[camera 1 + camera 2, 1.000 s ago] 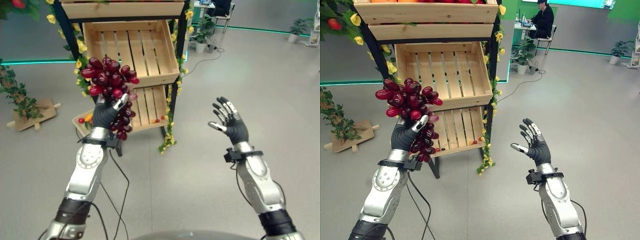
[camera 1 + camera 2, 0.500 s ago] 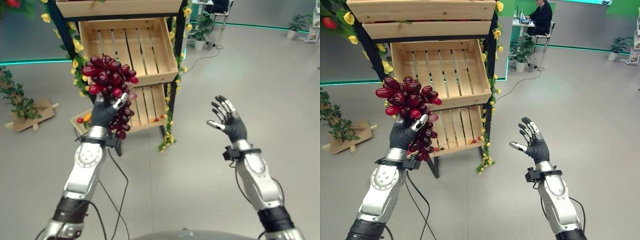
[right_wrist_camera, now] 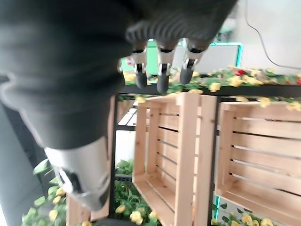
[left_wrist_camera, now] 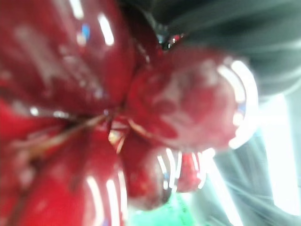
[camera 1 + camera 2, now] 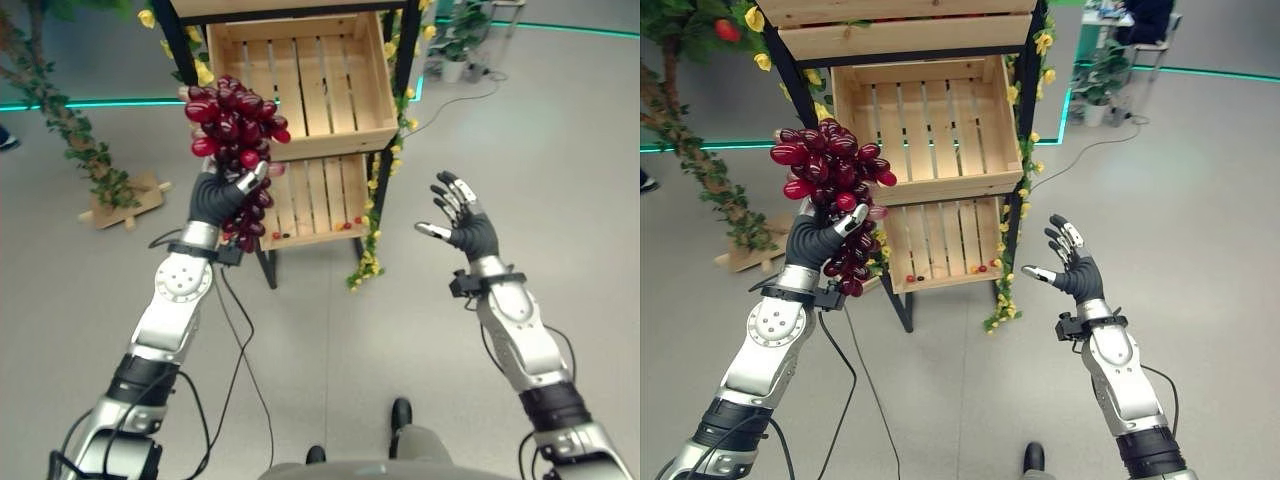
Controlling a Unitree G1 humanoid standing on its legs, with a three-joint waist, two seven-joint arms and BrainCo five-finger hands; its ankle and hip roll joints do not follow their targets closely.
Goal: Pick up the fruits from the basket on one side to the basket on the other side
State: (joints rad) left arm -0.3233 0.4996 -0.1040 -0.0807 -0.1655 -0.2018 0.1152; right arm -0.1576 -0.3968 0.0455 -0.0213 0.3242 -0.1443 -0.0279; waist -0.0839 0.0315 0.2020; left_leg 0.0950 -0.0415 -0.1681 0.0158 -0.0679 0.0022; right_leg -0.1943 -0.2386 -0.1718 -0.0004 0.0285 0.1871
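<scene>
My left hand (image 5: 215,197) is raised in front of the wooden shelf rack and is shut on a big bunch of dark red grapes (image 5: 233,118), seen from very close as red grapes (image 4: 94,117) in the left wrist view. The bunch hangs down behind and beside my hand. Behind it is an empty slatted wooden crate (image 5: 300,85) on the middle shelf. A lower crate (image 5: 320,195) holds a few small fruits (image 5: 982,268). My right hand (image 5: 465,225) is held up open to the right of the rack, fingers (image 3: 162,75) spread, holding nothing.
The rack's black posts (image 5: 400,90) carry yellow flowers and green vines. A wooden board (image 5: 125,200) lies on the floor at the left by leafy branches. A potted plant (image 5: 460,40) stands behind the rack. Grey floor spreads to the right.
The whole picture has shifted right, so the camera moved. My left hand holds the grapes as before, slightly higher against the rack. The right hand stays open.
</scene>
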